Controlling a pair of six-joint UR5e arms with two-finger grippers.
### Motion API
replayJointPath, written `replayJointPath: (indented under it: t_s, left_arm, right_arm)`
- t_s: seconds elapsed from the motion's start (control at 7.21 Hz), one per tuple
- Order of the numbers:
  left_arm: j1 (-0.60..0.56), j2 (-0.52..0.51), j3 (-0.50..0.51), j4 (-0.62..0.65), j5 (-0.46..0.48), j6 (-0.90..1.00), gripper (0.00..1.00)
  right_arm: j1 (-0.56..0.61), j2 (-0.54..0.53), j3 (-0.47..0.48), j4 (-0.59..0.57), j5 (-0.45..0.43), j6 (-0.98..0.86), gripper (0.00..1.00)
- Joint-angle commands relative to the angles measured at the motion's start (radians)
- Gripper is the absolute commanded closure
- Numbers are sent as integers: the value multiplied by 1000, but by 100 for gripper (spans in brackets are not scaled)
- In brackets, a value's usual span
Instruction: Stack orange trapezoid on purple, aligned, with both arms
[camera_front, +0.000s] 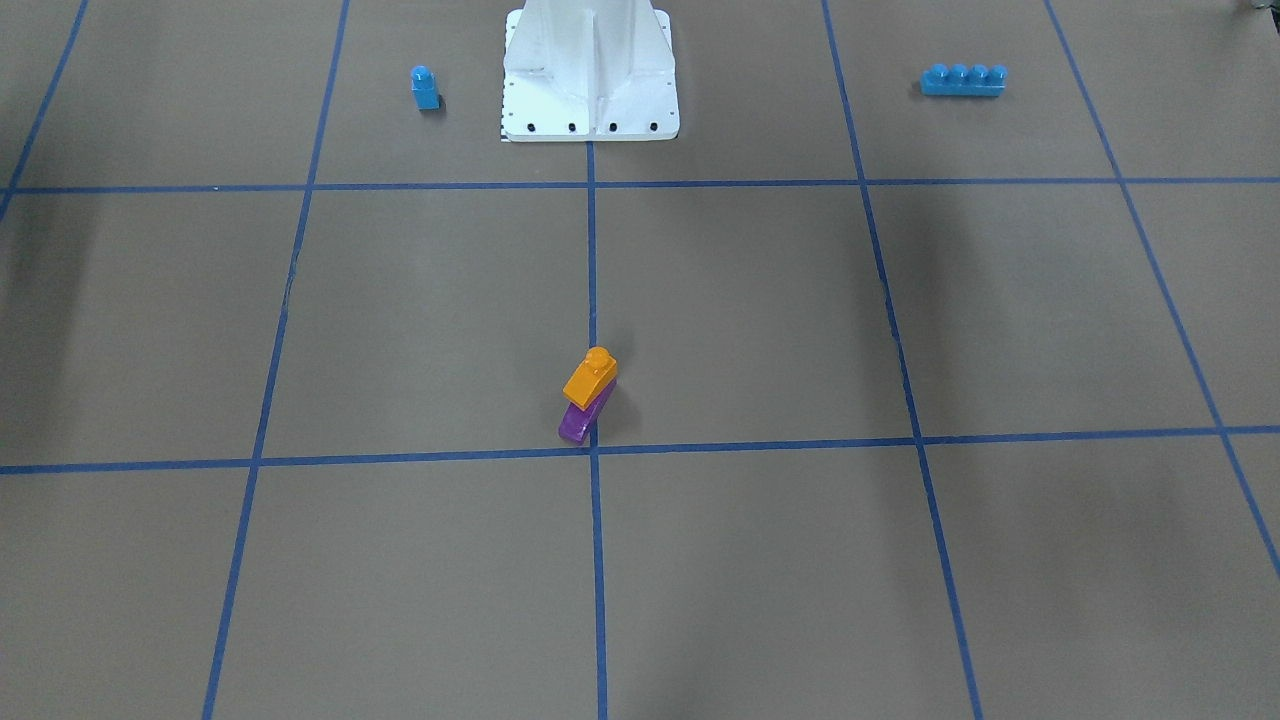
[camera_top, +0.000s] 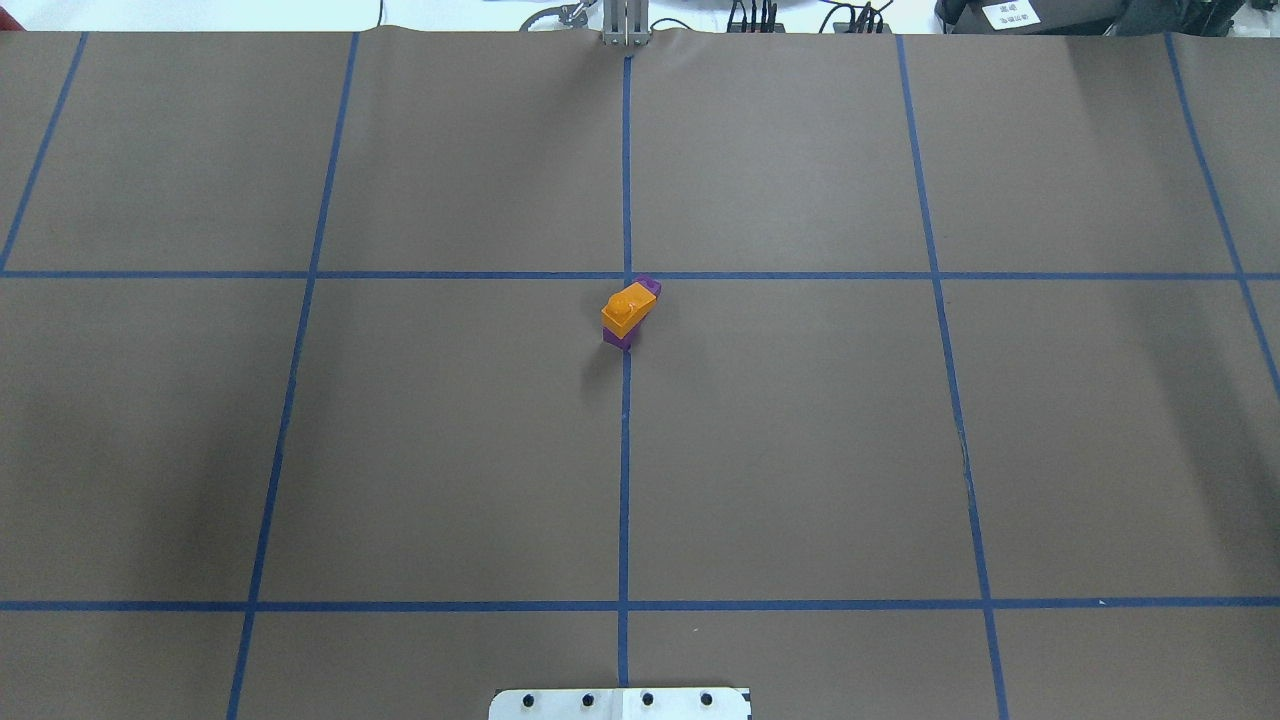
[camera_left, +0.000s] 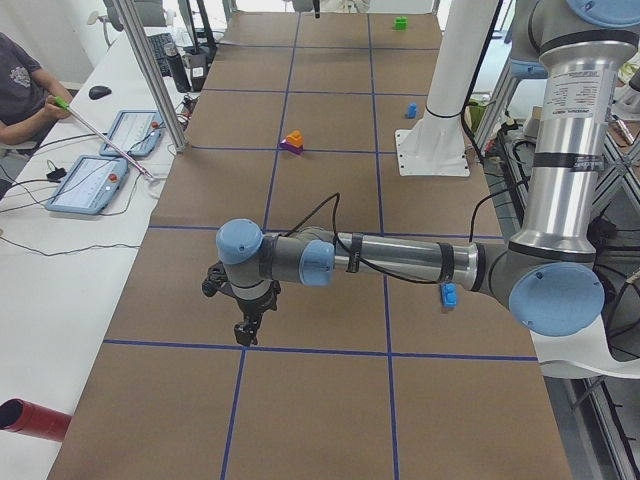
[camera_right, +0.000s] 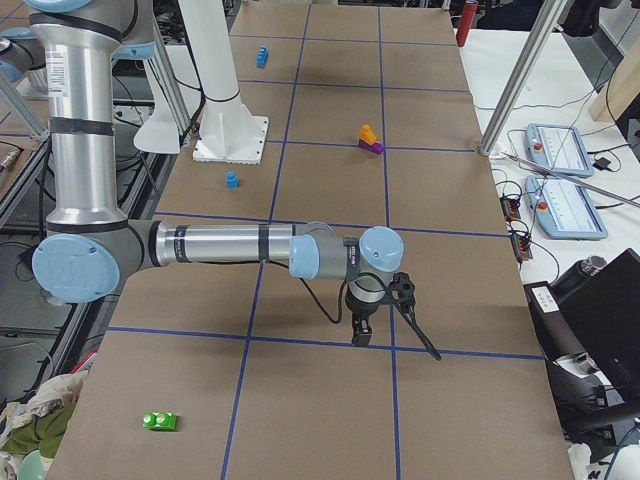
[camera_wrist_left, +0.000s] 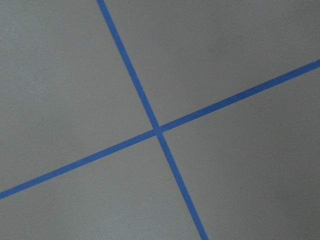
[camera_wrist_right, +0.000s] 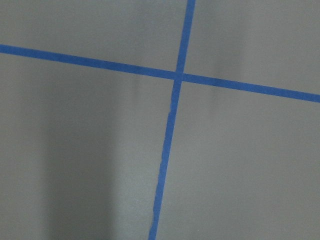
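Note:
The orange trapezoid (camera_front: 590, 375) sits on top of the purple brick (camera_front: 581, 422) near the table's middle, by a crossing of blue tape lines. From overhead the orange trapezoid (camera_top: 625, 308) covers most of the purple brick (camera_top: 649, 287), whose ends show on both sides. Neither gripper touches them. My left gripper (camera_left: 245, 335) hangs well above the table far from the stack, seen only from the side. My right gripper (camera_right: 360, 335) does the same at the other end. I cannot tell if either is open. Both wrist views show only brown paper and tape.
A blue single-stud brick (camera_front: 425, 87) and a blue four-stud brick (camera_front: 963, 80) lie either side of the white pedestal (camera_front: 590, 80). A green brick (camera_right: 160, 421) lies near the right end. An operator (camera_left: 20, 85) sits beside the table with tablets (camera_left: 90, 185).

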Motion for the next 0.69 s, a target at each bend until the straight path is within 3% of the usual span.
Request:
replayJointPath:
  t_s: [0.0,0.55]
  left_arm:
    - [-6,30,2,0,-7,2,0]
    - [-64,41,-8,2,-4,2,0]
  right_arm:
    - [41,-10,-1,20,44,3,0]
    - [50,-7,0,20,58,13,0]
